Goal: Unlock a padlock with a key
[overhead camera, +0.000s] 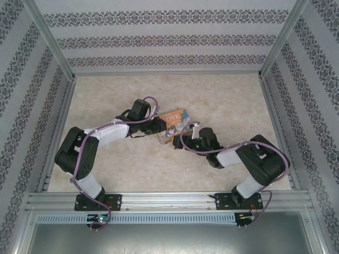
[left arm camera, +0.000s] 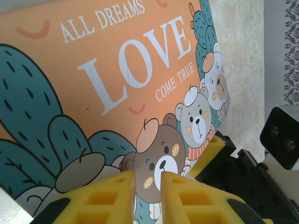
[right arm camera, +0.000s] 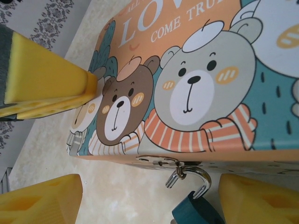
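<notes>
Two grippers: left gripper [left arm camera: 148, 189] jaws barely parted against the box [left arm camera: 117, 70]; right gripper [right arm camera: 149, 196] jaws wide apart, flanking the padlock [right arm camera: 196, 213].

The padlock [right arm camera: 196, 212] (its teal body) runs past the bottom edge.

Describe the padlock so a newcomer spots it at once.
At the middle of the table is an orange LOVE box with cartoon bears. From the metal hasp on its front edge hangs the padlock: tiny teal body, silvery shackle, solid rather than printed like the lid's teal cacti.
</notes>
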